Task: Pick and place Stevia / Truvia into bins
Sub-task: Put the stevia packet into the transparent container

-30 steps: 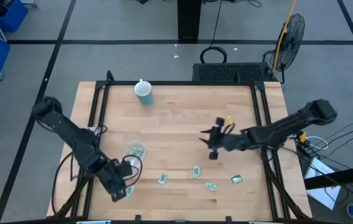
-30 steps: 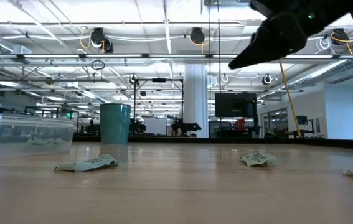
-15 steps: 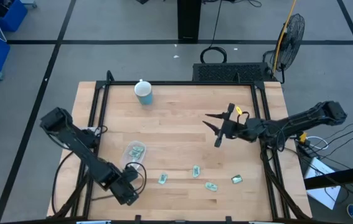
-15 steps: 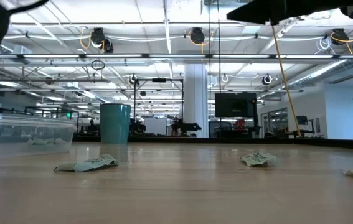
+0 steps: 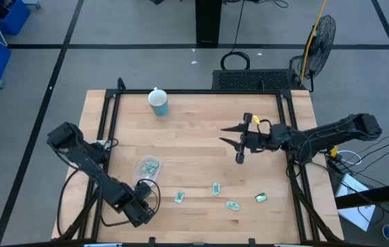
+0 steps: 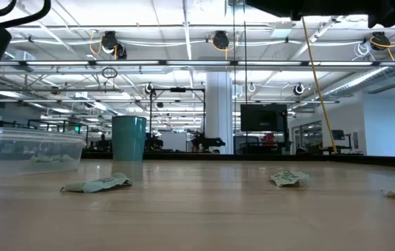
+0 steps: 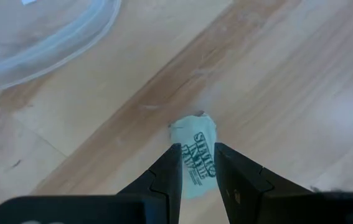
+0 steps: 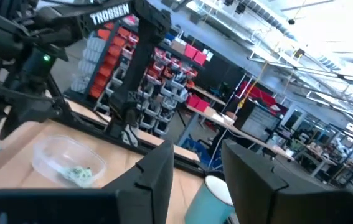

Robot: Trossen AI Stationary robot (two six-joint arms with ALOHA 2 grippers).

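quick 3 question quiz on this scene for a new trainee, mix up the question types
1. True or false: the clear tub already holds packets.
2. Which gripper pinches a packet?
3. How many loose packets lie on the table in the high view?
Key: 1 true. 2 neither yet. 3 four.

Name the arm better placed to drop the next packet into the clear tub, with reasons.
Left. Its gripper is open just above a packet near the clear tub. The right gripper hangs open and empty over mid-table.
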